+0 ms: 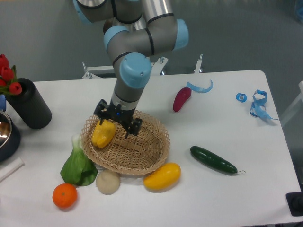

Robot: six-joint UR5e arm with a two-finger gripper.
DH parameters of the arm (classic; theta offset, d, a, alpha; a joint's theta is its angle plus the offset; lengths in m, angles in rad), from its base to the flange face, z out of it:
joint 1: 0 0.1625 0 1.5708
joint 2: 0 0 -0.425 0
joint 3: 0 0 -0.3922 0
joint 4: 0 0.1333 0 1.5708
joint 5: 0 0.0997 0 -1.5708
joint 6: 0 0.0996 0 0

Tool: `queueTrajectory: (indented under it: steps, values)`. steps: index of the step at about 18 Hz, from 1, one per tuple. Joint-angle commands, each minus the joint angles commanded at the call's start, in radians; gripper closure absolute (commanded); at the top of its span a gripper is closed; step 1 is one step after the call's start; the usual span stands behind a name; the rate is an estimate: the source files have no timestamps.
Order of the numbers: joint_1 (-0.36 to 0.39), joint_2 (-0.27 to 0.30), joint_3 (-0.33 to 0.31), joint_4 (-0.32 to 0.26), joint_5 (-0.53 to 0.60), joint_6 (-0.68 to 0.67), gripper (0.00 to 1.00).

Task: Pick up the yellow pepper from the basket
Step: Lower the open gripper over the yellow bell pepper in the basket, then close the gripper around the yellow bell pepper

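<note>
The yellow pepper (103,134) lay inside the basket (147,158), against its left wall, a little left of the middle of the frame, and I judged this was why the arm was bent over that side. The end effector (118,122) hung just above the right part of the pepper, with its dark fingers spread apart and nothing between them; it was still too far right for the fingers to go down on both sides of the fruit, and one finger seemed to stand over the bare wicker and not beyond the pepper. Around the basket there were several things on the table (227,142): a green leafy vegetable (77,166), an orange (64,196) and a pale round vegetable (108,182) at the lower left, and a smooth yellow-orange fruit (162,176) touching the lower rim. A cucumber (213,160) lay to the right, a dark red vegetable (181,99) higher up, and a black cylinder (29,104) at the left edge. Nothing lay over the pepper; only the basket wall next to it could hinder a finger.
</note>
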Motion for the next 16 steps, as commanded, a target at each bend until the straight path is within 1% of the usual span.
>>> queueTrajectory:
  steps: [3,6,7,16]
  values:
    - [-0.020,-0.025,-0.002,0.000,0.008,-0.003,0.00]
    - [-0.052,-0.060,0.008,0.003,0.102,-0.018,0.00]
    - [-0.054,-0.069,0.014,0.002,0.113,-0.020,0.00]
    - [-0.057,-0.095,0.015,0.017,0.117,-0.028,0.00]
